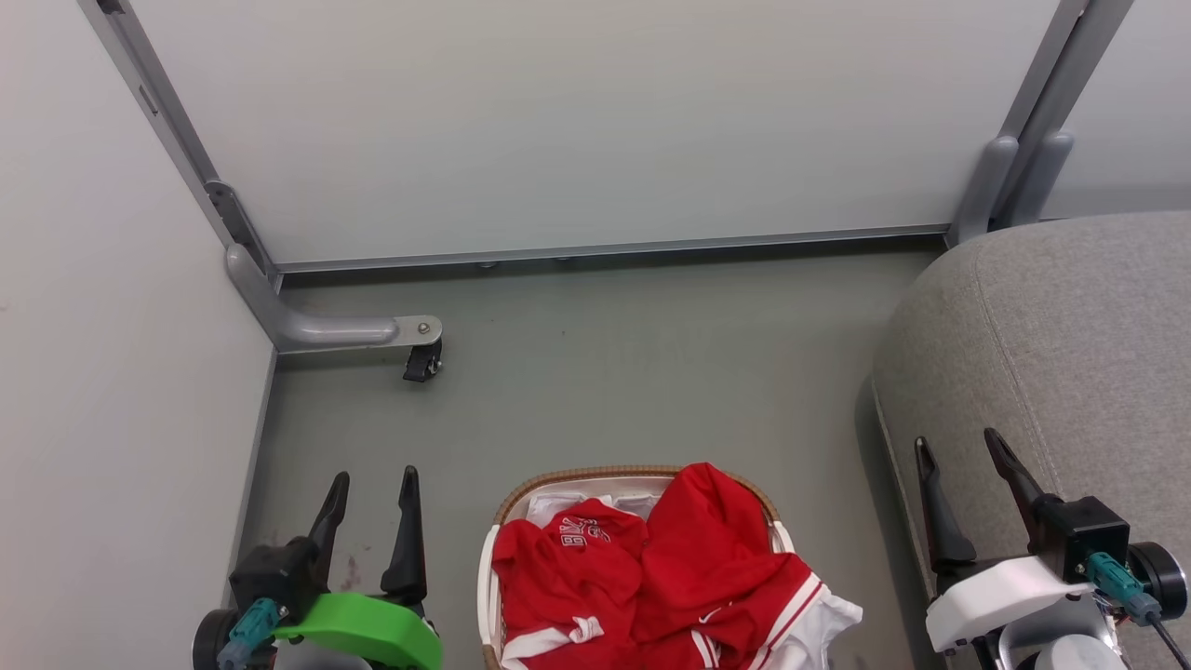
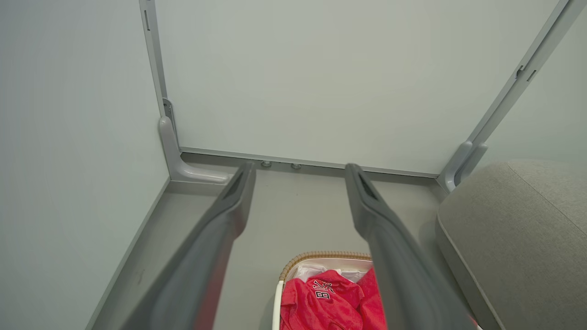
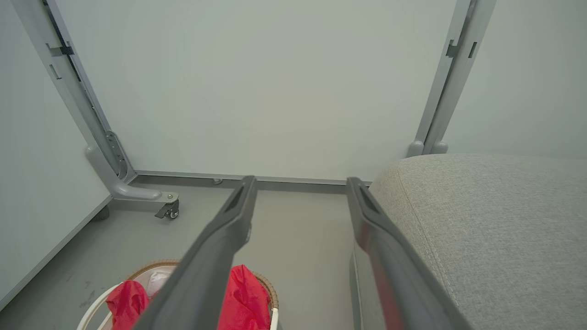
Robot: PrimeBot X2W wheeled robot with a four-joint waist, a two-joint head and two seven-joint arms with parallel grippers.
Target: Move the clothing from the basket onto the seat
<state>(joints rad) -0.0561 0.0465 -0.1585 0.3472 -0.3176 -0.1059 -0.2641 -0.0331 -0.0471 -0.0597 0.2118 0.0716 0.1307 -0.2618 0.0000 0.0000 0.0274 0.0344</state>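
Observation:
Red clothing (image 1: 651,577) with white trim fills the basket (image 1: 595,478), an oval one with a brown woven rim, at the bottom middle of the head view; one white-striped piece hangs over its right side. The left wrist view catches the clothing (image 2: 328,302) in the basket (image 2: 321,255), and so does the right wrist view: clothing (image 3: 245,298), basket (image 3: 151,266). The grey seat (image 1: 1070,354) stands at the right, seat (image 2: 513,233), seat (image 3: 486,220). My left gripper (image 1: 369,482) is open left of the basket. My right gripper (image 1: 958,445) is open at the seat's left edge. Both hold nothing.
Pale partition panels (image 1: 577,121) close off the back and left. A grey foot with a black caster (image 1: 421,358) juts onto the grey floor (image 1: 633,372) at the back left. Grey posts (image 1: 1014,177) stand behind the seat.

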